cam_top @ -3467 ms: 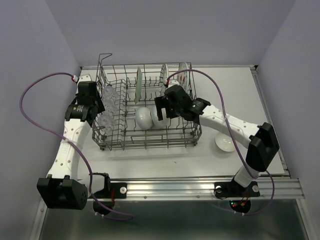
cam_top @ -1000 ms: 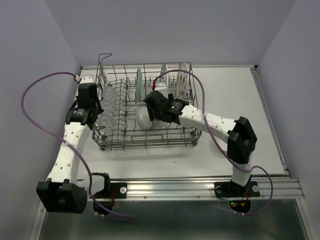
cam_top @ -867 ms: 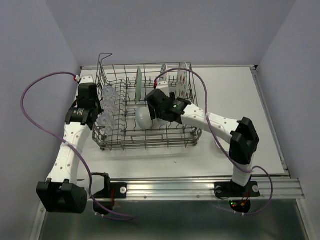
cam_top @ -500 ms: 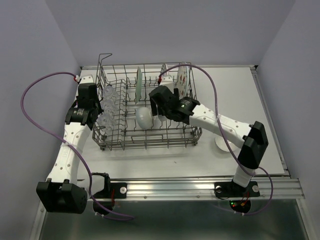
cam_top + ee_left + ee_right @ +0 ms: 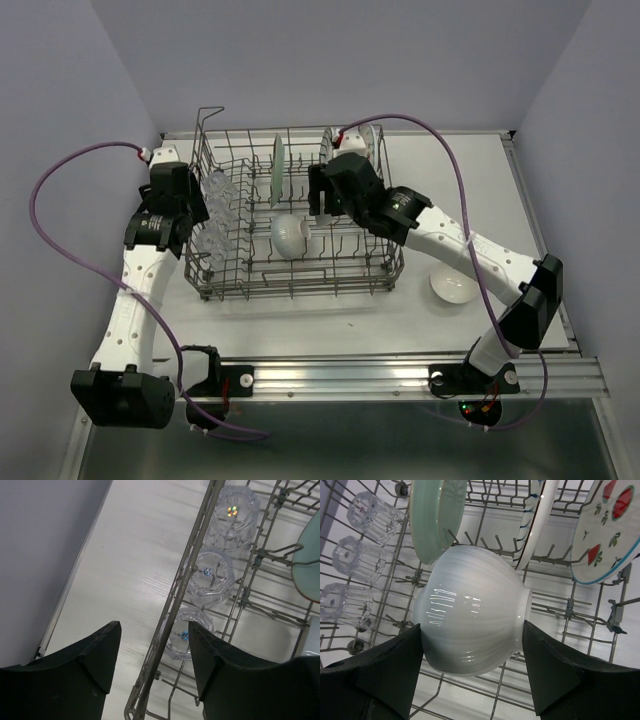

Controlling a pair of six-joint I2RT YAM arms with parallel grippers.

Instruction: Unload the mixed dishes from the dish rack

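The grey wire dish rack [image 5: 290, 290] stands mid-table. My right gripper [image 5: 320, 203] is shut on a white bowl [image 5: 470, 625] and holds it above the rack floor. A second white bowl [image 5: 288, 235] lies in the rack, and a third [image 5: 452, 285] sits on the table to the right. A pale green plate [image 5: 277, 170], a blue-rimmed plate [image 5: 540, 515] and a white plate with red shapes [image 5: 607, 530] stand in the tines. Three clear glasses [image 5: 210, 577] line the rack's left side. My left gripper [image 5: 154, 630] is open and empty over the rack's left wall [image 5: 200, 535].
The back wall and side walls enclose the table. A metal rail [image 5: 400, 372] runs along the near edge by the arm bases. Purple cables [image 5: 60, 200] loop off both arms. Bare table [image 5: 125, 570] lies left of the rack.
My right gripper closed on a bowl in the rack and lifted it up and toward the back. The left gripper shifted slightly and opened wider.
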